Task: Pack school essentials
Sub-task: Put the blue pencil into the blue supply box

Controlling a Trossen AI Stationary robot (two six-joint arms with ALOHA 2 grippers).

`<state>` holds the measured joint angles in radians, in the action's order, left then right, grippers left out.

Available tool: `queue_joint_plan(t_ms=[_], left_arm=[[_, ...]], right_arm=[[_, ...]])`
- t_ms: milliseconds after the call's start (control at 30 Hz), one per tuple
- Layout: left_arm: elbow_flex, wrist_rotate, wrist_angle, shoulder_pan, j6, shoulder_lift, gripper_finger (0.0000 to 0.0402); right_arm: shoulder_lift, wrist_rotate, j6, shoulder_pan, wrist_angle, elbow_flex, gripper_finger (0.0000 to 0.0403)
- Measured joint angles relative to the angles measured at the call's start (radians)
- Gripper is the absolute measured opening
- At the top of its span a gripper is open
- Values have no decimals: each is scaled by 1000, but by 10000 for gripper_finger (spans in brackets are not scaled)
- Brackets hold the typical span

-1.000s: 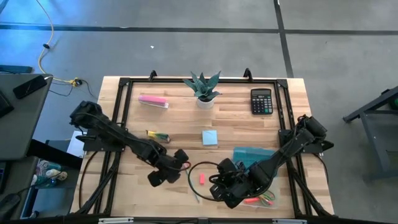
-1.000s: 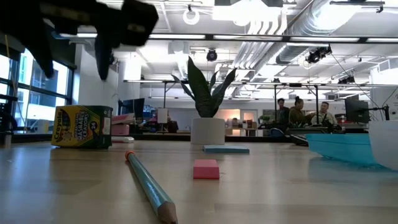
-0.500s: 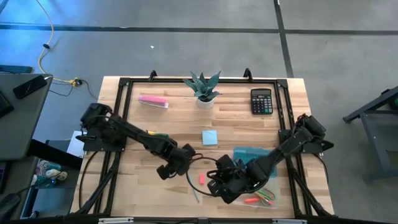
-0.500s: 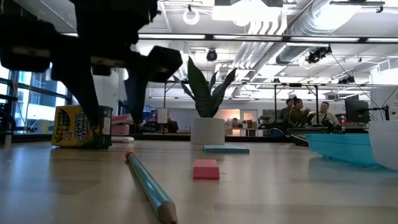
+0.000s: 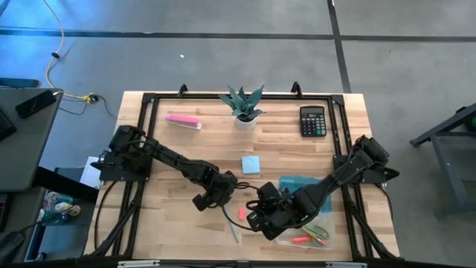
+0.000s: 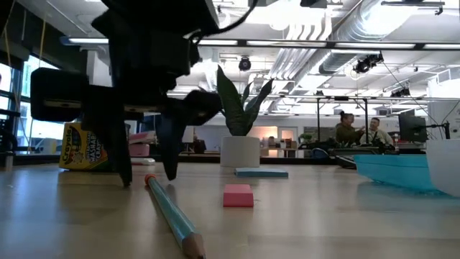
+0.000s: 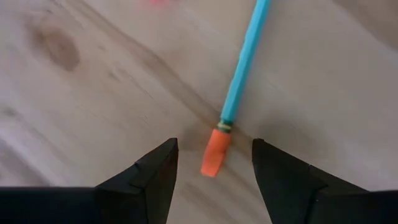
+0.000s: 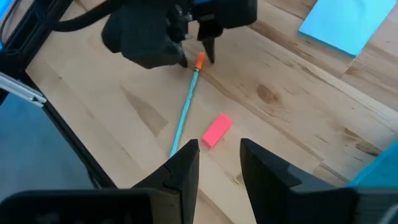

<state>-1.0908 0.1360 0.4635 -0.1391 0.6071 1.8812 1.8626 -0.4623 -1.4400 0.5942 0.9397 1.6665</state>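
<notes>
A teal pencil with an orange eraser end lies flat on the table near the front. My left gripper is open and points down over that eraser end. One finger stands on each side of it and neither touches it; the right wrist view shows this too. A small pink eraser lies just right of the pencil. The light blue notepad lies flat at mid-table. My right gripper hovers above the eraser, narrowly open, with nothing between its fingers.
A teal and clear pouch at the front right holds scissors and orange pens. A crayon box lies at mid-left. At the back are a pink bar, a potted plant and a black calculator.
My left gripper has gone toward the table's right edge and down, and now straddles the pencil's eraser end close to the table. Its fingers have stayed open. The pencil and the pink eraser have not moved.
</notes>
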Motion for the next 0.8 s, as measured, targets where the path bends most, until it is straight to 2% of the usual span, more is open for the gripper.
queue_joint_plan(t_ms=[233, 667, 800], left_arm=[[-3, 80, 3, 29, -4, 35, 170], [-1, 130, 6, 28, -78, 40, 44], [-1, 130, 9, 28, -102, 40, 16]], right_arm=[[0, 0, 4, -14, 6, 0, 108], [0, 1, -46, -12, 6, 0, 108], [0, 2, -79, 6, 6, 0, 108]])
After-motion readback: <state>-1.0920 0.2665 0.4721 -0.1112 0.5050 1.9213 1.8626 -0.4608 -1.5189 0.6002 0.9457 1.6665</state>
